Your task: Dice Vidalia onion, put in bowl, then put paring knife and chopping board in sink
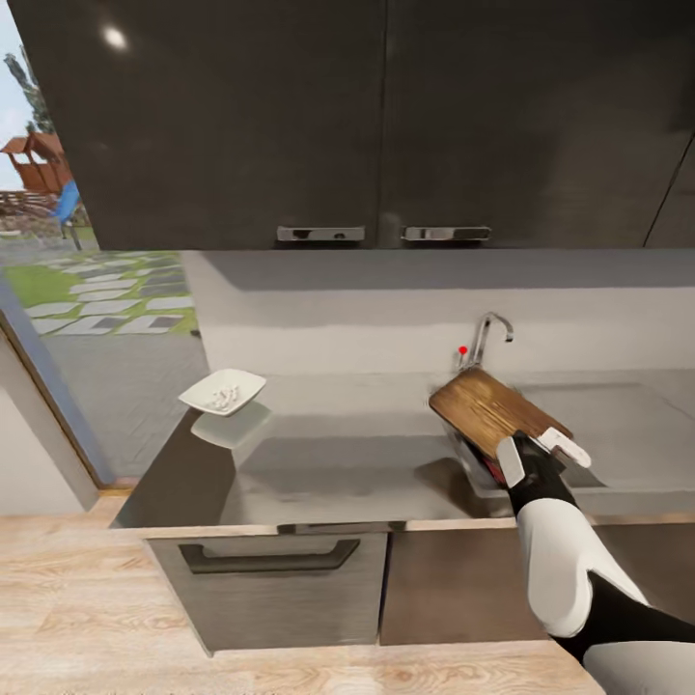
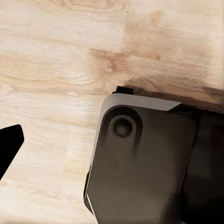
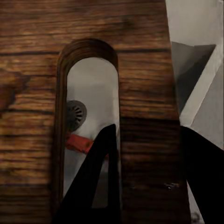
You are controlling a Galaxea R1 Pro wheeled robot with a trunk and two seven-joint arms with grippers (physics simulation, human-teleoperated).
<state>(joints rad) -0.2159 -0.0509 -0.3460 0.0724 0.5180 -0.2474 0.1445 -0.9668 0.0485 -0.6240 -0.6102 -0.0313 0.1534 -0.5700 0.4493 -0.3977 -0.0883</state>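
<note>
Over the sink (image 1: 618,425), right gripper (image 1: 542,452) pinches the chopping board (image 1: 492,410) by its handle slot, tilted for lowering in.

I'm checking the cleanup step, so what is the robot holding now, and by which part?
The right hand grips the chopping board at its handle-slot end, one finger through the slot, over the sink.

Board: brown wooden chopping board (image 1: 494,408) with slot-shaped handle hole, tilted over the stainless-steel sink (image 1: 618,439), held at its handle end.
Knife: red-orange handle of paring knife (image 3: 78,143) seen through the slot, in the basin.
Bowl: shallow white squarish dish (image 1: 222,391) on grey metal countertop (image 1: 338,463), holding white onion dice (image 1: 226,396).
</note>
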